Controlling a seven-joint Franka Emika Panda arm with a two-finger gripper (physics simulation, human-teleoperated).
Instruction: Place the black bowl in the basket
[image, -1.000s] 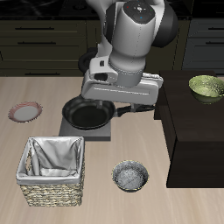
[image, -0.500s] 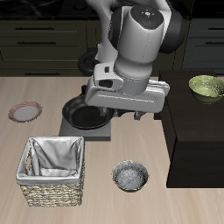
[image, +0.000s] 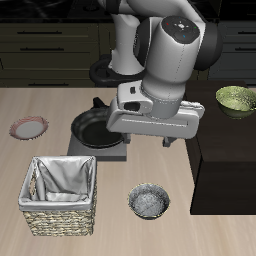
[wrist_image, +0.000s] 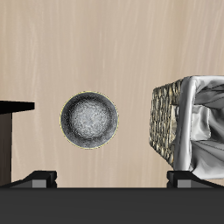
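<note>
The black bowl (image: 150, 201) sits upright on the table near the front edge, with a dark rim and a grey speckled inside; it also shows in the wrist view (wrist_image: 88, 120). The basket (image: 35, 217), woven wicker with a white-grey cloth lining, stands beside the bowl near the front edge; its wall shows in the wrist view (wrist_image: 164, 122). My gripper (wrist_image: 112, 179) is open and empty, fingers wide apart, high above the table, farther back than the bowl. In the exterior view the hand (image: 152, 138) hangs over the table between the frying pan and the bowl.
A black frying pan (image: 92, 129) lies on a grey mat behind the basket. A small plate (image: 29, 128) lies at the table's side. A green bowl (image: 236, 98) sits on a dark raised cabinet (image: 225, 150), whose edge shows in the wrist view (wrist_image: 10, 131).
The arm has swung forward toward the table's front edge and toward the cabinet side, bringing the hand closer above the bowl. The bowl and the basket have not moved.
</note>
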